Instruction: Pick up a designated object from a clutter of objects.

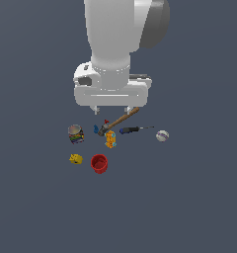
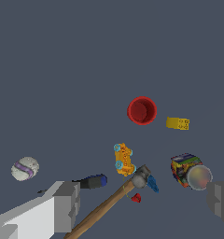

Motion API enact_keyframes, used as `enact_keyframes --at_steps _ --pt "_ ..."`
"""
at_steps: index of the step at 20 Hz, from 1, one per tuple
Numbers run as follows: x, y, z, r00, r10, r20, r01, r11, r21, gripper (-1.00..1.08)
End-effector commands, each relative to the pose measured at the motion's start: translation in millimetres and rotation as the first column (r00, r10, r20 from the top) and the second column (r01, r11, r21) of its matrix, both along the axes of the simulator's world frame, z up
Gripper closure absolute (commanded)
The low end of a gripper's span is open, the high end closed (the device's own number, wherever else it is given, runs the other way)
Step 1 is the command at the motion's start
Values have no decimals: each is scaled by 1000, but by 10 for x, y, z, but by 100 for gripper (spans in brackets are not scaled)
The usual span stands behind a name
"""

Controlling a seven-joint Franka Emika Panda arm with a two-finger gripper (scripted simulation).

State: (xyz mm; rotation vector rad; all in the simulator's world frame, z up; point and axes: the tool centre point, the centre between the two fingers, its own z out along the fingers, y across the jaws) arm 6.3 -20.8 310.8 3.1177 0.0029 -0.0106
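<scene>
The designated object is a small bright red cup (image 1: 99,163) (image 2: 142,110), standing upright with its hollow showing, at the near edge of the clutter. Around it lie a yellow lump (image 1: 76,158) (image 2: 178,123), a labelled can (image 1: 75,134) (image 2: 187,170), an orange-blue toy (image 1: 110,139) (image 2: 123,159), a wooden-handled hammer (image 1: 121,120) (image 2: 111,200), a blue-handled screwdriver (image 1: 133,130) (image 2: 91,181) and a white ball (image 1: 162,135) (image 2: 24,168). My gripper (image 1: 111,108) (image 2: 143,205) hangs open above the hammer, well above and behind the cup, with nothing between its fingers (image 2: 67,205).
A tiny blue piece (image 1: 96,130) (image 2: 152,184) and a tiny red piece (image 2: 136,198) lie by the hammer's head. All items rest on a flat dark grey floor (image 1: 189,197). The arm's white body fills the upper part of the exterior view.
</scene>
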Motion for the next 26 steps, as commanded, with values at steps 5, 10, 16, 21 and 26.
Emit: enact_keyframes --at_steps 5,10,16,21,26 --pt "4 100 42 1000 17 5 -17 1000 3 -92" --pt "0 330 145 998 59 16 -59 998 8 -92" --pt "21 312 108 999 45 16 -45 999 10 -92" --pt "113 255 -50 1000 -12 15 12 1000 17 -92" --pt "258 146 -334 994 -112 13 111 993 27 -92"
